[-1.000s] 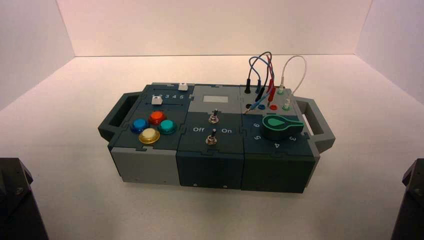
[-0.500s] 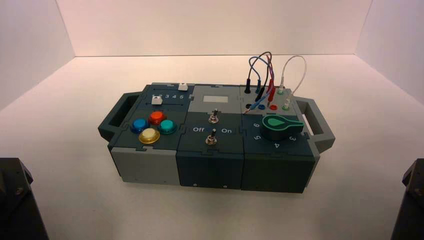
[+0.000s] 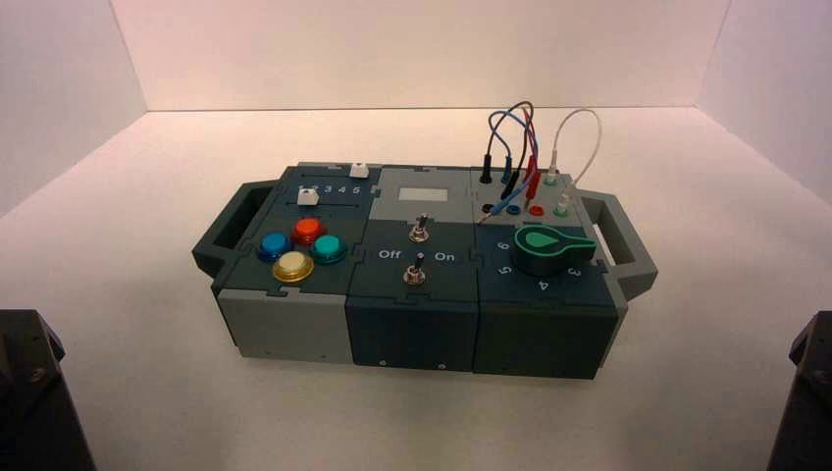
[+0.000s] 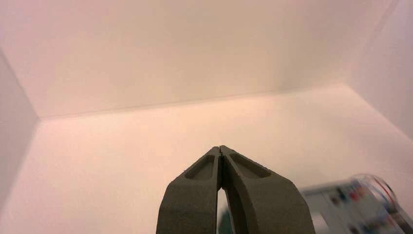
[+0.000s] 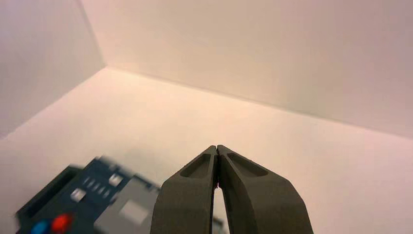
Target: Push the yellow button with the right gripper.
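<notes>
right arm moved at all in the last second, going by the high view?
No. The right arm sits at the same lower-right corner spot, equally far from the box's right handle. The right gripper is shut.

The table (image 3: 147, 294) is white and plain, with white walls (image 3: 422, 49) standing along its far edge and its two side edges; one thing lies right on it, the box (image 3: 422, 285). The box sits near the middle of the table, turned a little, well apart from the far edge; it has a grey handle (image 3: 228, 226) on each short end, sticking out toward the side edges.
</notes>
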